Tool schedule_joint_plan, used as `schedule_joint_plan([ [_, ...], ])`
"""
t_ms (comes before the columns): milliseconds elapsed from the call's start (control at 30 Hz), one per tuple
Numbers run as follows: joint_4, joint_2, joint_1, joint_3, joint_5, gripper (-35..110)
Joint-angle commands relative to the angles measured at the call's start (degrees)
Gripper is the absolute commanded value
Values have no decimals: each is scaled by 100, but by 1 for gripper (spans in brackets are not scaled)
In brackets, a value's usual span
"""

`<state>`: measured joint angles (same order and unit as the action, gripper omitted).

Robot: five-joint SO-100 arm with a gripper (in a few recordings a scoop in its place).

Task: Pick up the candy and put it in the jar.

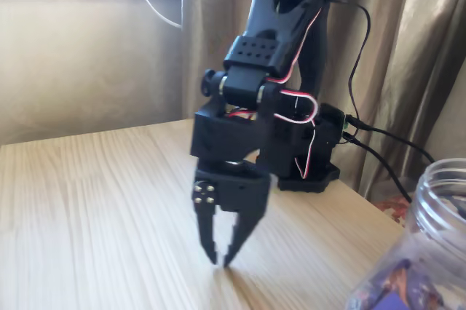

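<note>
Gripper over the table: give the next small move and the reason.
Probably lift a little and open. The gripper points straight down, its fingertips nearly closed at the wooden table, and no loose candy shows between or beside them. Purple sweets show only inside the jar at lower right, so it likely needs to re-aim.

Arm (280, 70): matte black plastic; red-and-white wires looped along its side; pincer (221, 257) with 2 tapered fingers, silver screws.

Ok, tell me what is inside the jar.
Through the clear wall of the jar, purple-wrapped sweets with orange marks lie heaped at the bottom. The upper part near the ribbed neck looks empty. How deep the heap goes cannot be seen, as the picture's edge cuts the jar off.
</note>
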<state>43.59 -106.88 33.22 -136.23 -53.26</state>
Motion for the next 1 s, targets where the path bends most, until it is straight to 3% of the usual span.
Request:
schedule_joint_plan([
  [0,-264,-62,-185,536,1046,5],
  [200,1011,782,-448,2514,2821,5],
  [367,53,-9,-290,1854,3920,6],
  [633,132,694,510,2549,5607,14],
  [733,176,1046,694,2777,5994,22],
  [967,615,2127,677,3665,6636,26],
])
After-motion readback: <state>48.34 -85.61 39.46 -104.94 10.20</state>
